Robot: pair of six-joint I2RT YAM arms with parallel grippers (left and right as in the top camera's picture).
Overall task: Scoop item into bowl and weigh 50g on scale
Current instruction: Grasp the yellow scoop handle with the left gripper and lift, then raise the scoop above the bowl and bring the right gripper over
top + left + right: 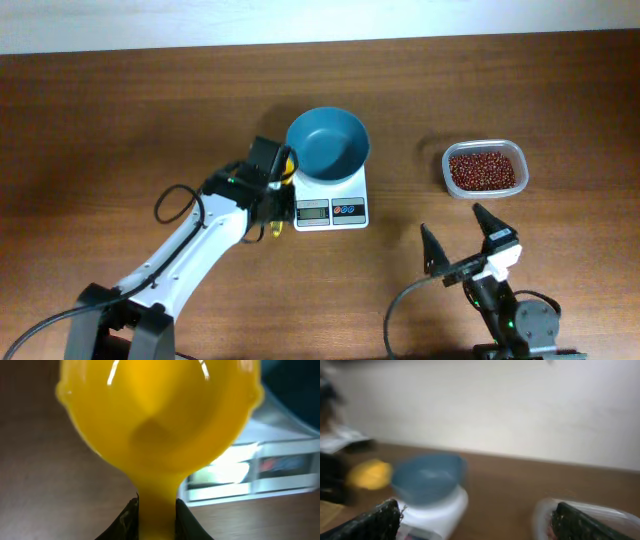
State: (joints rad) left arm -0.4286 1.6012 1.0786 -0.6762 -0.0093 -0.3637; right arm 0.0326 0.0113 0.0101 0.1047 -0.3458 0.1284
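The left gripper (156, 512) is clamped on the handle of one yellow plastic scoop (160, 420), whose round cup sits just ahead of its fingertips. Just past the cup, ahead and to the right, stands one small white square digital scale (350, 212), and one round teal-blue bowl (328, 145) rests on its platform. The right gripper (450, 218) is held over the table with its jaws spread wide, holding nothing. Ahead of it, near its right finger, sits one clear rounded-rectangular plastic container (447, 165) holding the single heap of small dark red-brown beans (485, 170). The scale and bowl are ahead to its left, well apart. Everything stands on a brown wooden table (120, 120), with a pale wall (520, 405) beyond its far edge.
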